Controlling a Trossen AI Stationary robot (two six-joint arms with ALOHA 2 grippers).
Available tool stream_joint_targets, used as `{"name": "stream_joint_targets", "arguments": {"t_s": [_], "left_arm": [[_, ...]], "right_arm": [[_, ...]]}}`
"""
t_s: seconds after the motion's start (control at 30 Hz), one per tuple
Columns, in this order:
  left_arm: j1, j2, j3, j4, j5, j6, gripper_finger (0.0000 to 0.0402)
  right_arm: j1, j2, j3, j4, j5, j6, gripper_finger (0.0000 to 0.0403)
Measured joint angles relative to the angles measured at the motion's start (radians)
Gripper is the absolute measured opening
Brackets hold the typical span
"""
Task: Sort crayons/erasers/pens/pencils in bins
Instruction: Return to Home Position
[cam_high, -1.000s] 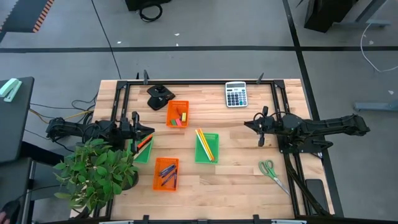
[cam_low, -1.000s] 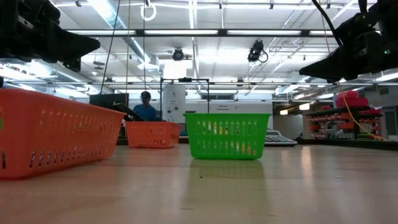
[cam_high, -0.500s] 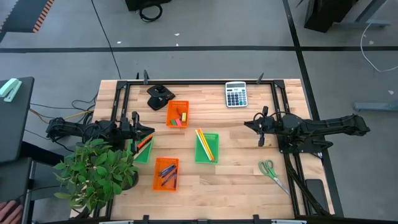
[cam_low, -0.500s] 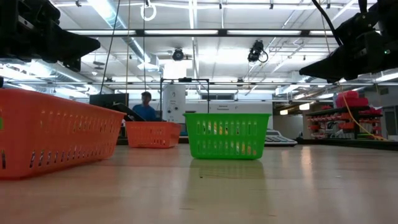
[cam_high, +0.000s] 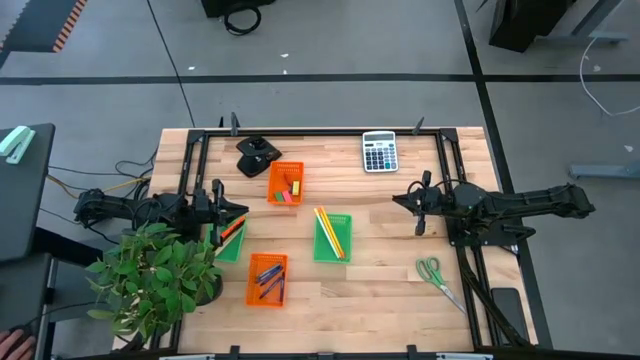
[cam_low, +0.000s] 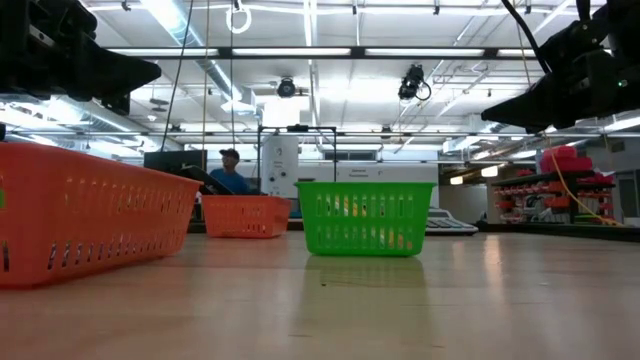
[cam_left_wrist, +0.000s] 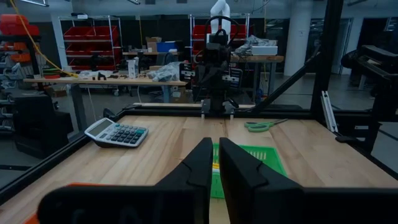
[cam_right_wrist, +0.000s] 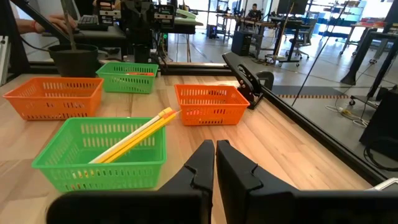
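Four bins stand on the wooden table. The far orange bin holds erasers. The middle green bin holds yellow pencils, whose ends lean on its rim. The near orange bin holds dark pens. The left green bin holds red and orange crayons. My left gripper hovers shut above the left green bin's far end, pointing level toward the table's right. My right gripper hangs shut over bare table, right of the pencil bin, pointing left.
A grey calculator lies at the far edge and a black object lies left of it. Green-handled scissors lie near the right front. A potted plant stands at the left front corner. A person shows in the room behind.
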Motion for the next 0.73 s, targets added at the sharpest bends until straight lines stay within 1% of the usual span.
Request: {"name": "stream_joint_targets", "arguments": {"t_s": [0.17, 0.53, 0.73], "left_arm": [[0.000, 0.000, 0.000, 0.000, 0.000, 0.000, 0.0040], [0.000, 0.000, 0.000, 0.000, 0.000, 0.000, 0.0028], [0.000, 0.000, 0.000, 0.000, 0.000, 0.000, 0.0034]], "right_arm": [[0.000, 0.000, 0.000, 0.000, 0.000, 0.000, 0.0023], [0.000, 0.000, 0.000, 0.000, 0.000, 0.000, 0.0023], [0.000, 0.000, 0.000, 0.000, 0.000, 0.000, 0.0023]]}}
